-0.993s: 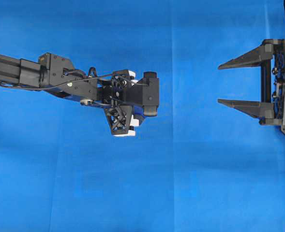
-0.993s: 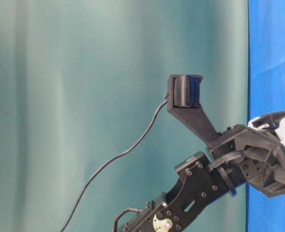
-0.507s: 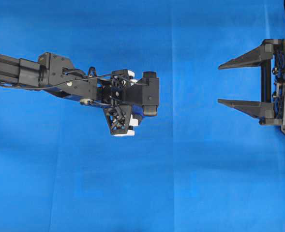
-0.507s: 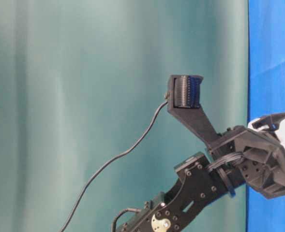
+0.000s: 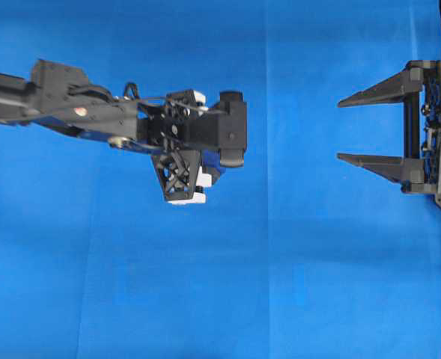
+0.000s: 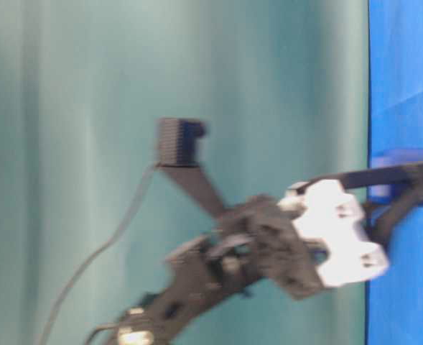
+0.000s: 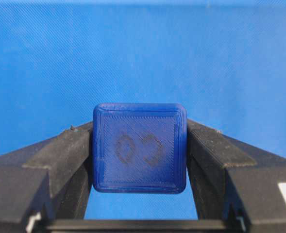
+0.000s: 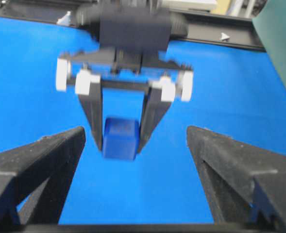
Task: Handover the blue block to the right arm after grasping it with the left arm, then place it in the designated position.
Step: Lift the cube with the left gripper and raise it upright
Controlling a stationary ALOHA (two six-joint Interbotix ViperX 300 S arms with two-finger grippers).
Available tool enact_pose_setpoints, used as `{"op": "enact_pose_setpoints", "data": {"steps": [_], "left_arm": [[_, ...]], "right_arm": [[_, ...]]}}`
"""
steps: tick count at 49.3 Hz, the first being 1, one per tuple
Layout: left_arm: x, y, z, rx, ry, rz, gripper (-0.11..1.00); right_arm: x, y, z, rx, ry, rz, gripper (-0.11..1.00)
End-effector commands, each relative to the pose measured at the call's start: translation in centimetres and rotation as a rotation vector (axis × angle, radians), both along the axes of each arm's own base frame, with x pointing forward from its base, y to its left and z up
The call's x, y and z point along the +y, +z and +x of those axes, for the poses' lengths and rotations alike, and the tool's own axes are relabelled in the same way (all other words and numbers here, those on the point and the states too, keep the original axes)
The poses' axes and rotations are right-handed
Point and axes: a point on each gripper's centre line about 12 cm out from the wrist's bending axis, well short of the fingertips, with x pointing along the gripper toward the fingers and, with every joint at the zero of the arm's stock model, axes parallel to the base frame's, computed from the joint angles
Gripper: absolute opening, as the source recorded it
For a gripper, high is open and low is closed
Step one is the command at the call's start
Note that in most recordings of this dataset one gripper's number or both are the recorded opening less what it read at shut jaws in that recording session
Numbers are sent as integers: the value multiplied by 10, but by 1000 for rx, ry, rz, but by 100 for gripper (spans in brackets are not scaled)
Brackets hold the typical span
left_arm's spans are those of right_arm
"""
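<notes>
Left wrist-mounted view: my left hand pinches the blue block between its two black fingers, one finger pressed flat against each side face. The face turned toward the camera carries a faint, rounded mark and sits square between the fingertips. Behind the block lies only the bright blue cloth that covers the bench.

Right wrist-mounted view: my right hand is spread wide, its two pointed black fingers standing well apart at either side of the frame and holding nothing. Straight ahead of it, between and beyond those fingertips, my left hand hangs with its fingers pointing down and the blue block clamped at their tips, clear of the cloth. The white plastic parts of the left hand appear above the block, somewhat blurred.

Overhead exterior view: my left hand lies at the end of the left arm, well apart from my right hand, whose fingers point toward it across open cloth. The block is almost wholly hidden under the left hand here.

Table-level exterior view: the left arm is blurred; the grip cannot be read from it.
</notes>
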Motion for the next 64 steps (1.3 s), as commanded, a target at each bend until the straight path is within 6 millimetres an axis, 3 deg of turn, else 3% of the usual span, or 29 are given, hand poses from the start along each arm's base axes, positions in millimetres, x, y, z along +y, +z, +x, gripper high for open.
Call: {"op": "enact_pose_setpoints", "data": {"steps": [1, 19, 32, 64], "left_arm": [[-1, 44, 2, -83, -1, 2, 48], [-4, 113, -7, -109, -8, 6, 48], [-6, 144, -16, -115, -12, 7, 48], [-6, 144, -20, -109, -9, 5, 48]], "right_arm": [[0, 9, 3, -26, -1, 2, 97], [-1, 10, 3, -31, -3, 2, 97], [0, 10, 3, -31, -1, 2, 97], [0, 11, 3, -34, -1, 2, 97]]}}
